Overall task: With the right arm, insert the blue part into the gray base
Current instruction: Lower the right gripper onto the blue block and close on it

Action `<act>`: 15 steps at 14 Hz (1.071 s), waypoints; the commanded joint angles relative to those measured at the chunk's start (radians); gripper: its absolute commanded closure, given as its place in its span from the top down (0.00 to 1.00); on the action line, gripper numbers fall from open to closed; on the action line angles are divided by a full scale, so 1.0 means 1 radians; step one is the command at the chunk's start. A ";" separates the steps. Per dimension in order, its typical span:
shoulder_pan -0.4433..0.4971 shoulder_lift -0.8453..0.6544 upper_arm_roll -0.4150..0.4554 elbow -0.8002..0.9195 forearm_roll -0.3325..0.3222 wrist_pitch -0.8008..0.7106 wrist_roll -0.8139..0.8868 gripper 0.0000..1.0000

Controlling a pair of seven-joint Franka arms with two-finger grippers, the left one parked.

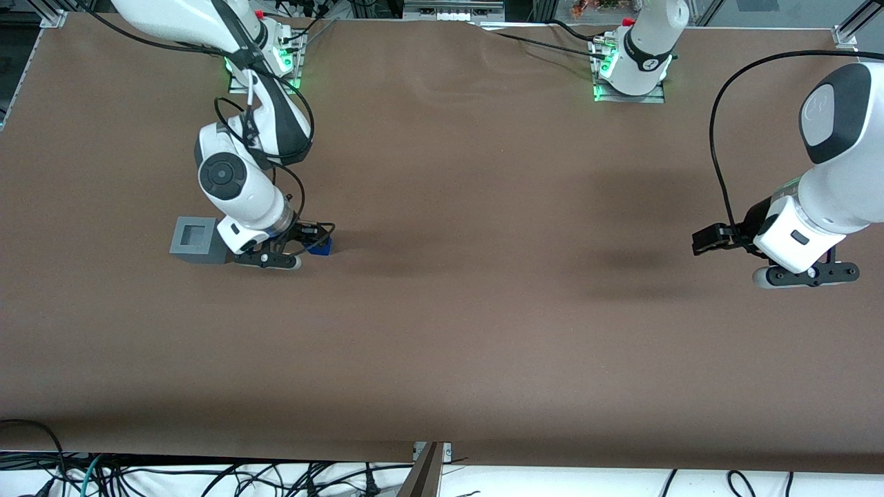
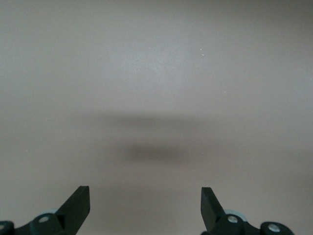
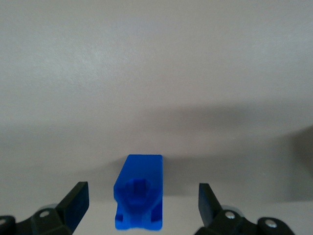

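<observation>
The blue part (image 1: 320,246) lies on the brown table, partly hidden by my right arm's gripper (image 1: 312,238), which hangs low over it. In the right wrist view the blue part (image 3: 140,192) sits between the two open fingers (image 3: 76,203), with a gap on each side and no contact. Its notched top faces the camera. The gray base (image 1: 196,239), a cube with a square recess in its top, stands on the table beside the gripper, farther toward the working arm's end.
The brown table (image 1: 442,331) stretches wide toward the parked arm's end. Arm mounts with green lights stand at the table edge farthest from the front camera. Cables hang below the near edge.
</observation>
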 commanded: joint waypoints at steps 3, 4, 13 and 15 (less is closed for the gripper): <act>0.032 0.034 -0.003 -0.019 0.006 0.042 0.016 0.99; 0.031 0.036 -0.003 -0.030 0.006 0.059 0.016 0.99; 0.031 0.060 -0.008 -0.074 0.004 0.115 0.011 0.29; 0.031 0.048 -0.008 -0.065 0.004 0.108 -0.001 0.25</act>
